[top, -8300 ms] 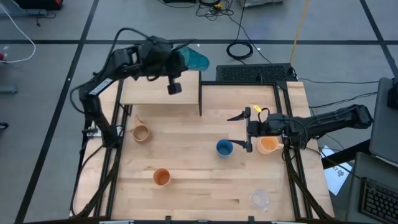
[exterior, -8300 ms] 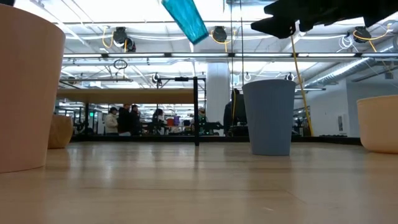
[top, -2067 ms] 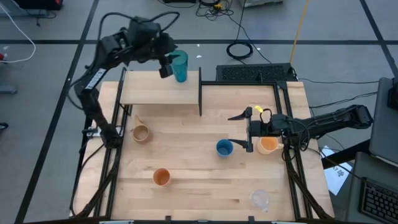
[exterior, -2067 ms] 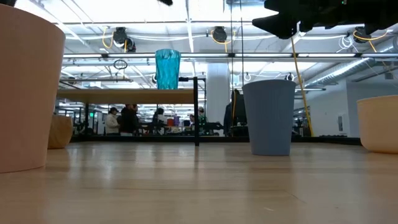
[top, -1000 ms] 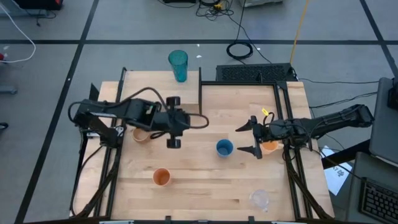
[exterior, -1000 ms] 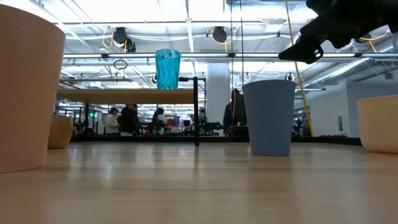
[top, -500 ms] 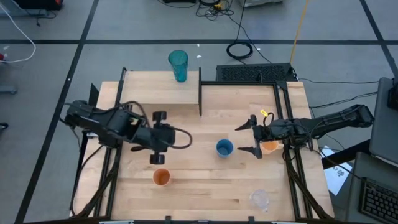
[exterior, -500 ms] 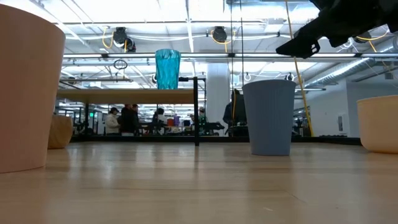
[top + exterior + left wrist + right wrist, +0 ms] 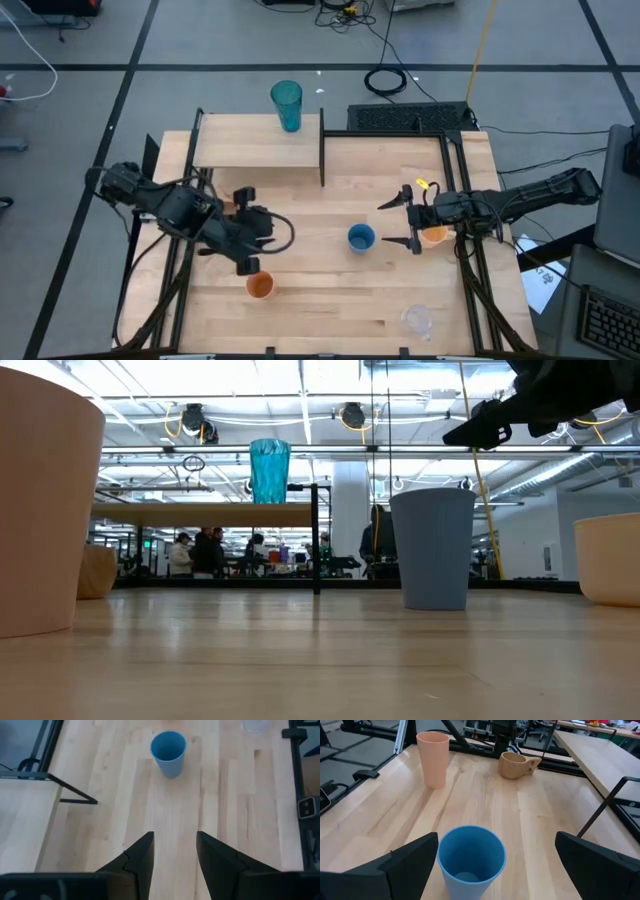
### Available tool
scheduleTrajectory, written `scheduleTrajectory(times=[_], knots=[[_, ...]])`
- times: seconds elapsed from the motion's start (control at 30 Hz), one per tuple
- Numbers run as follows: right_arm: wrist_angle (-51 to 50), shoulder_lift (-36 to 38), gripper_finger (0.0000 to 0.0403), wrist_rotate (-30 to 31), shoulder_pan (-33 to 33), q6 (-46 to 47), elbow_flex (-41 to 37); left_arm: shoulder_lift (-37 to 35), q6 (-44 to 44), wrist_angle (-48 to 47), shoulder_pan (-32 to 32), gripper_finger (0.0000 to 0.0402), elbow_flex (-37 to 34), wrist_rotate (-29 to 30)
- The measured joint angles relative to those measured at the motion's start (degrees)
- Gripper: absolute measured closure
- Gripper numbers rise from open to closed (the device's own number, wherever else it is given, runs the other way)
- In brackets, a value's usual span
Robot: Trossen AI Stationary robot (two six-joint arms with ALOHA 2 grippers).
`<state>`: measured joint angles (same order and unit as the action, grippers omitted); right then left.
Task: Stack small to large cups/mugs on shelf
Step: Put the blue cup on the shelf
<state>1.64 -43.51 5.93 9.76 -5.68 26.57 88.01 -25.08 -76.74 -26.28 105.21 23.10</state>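
- Teal tumbler (image 9: 286, 105) stands upright on the shelf (image 9: 255, 150), at its far edge.
- My left gripper (image 9: 245, 229) hovers over the table, fingers apart, just behind the orange cup (image 9: 260, 285).
- My right gripper (image 9: 400, 222) (spread wide) flanks the blue cup (image 9: 360, 238).

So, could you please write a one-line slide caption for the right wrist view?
Open right tool brackets the blue cup; peach cup and tan mug stand beyond.

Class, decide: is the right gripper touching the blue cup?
Apart. In the right wrist view the right gripper's open fingers flank the blue cup, with bare table showing between the right-hand finger and the cup.
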Motion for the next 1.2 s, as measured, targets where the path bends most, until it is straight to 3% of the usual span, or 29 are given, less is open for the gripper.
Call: scheduleTrajectory(times=[0.27, 0.4, 0.7, 0.8, 1.2], knots=[[-3.5, 0.0, 0.0009, 0.0, 0.13, 1.34, 0.0, 3.15, 5.65, 1.88, -0.1, 0.0252, -0.02, -0.86], [-6.65, 0.74, 0.0009, -0.01, 0.11, 3.93, 0.02, 3.43, 12.75, 5.98, 1.43, 0.0252, -0.02, -1.33], [-9.96, 3.39, 0.001, 0.0, 0.09, 7.53, 0.04, 3.52, 27.82, 14.14, 13.15, 0.0252, 0.0, -13.36], [-9.66, 3.74, 0.0014, 0.02, 0.09, 8.06, 0.04, 3.52, 32.11, 15.22, 16.62, 0.0252, 0.0, -13.64], [-10.65, 0.26, 0.0107, -1.61, 2.06, 16.79, 0.2, 8.69, 37.47, 19.92, 20.8, 0.0252, -0.02, -12.71]])
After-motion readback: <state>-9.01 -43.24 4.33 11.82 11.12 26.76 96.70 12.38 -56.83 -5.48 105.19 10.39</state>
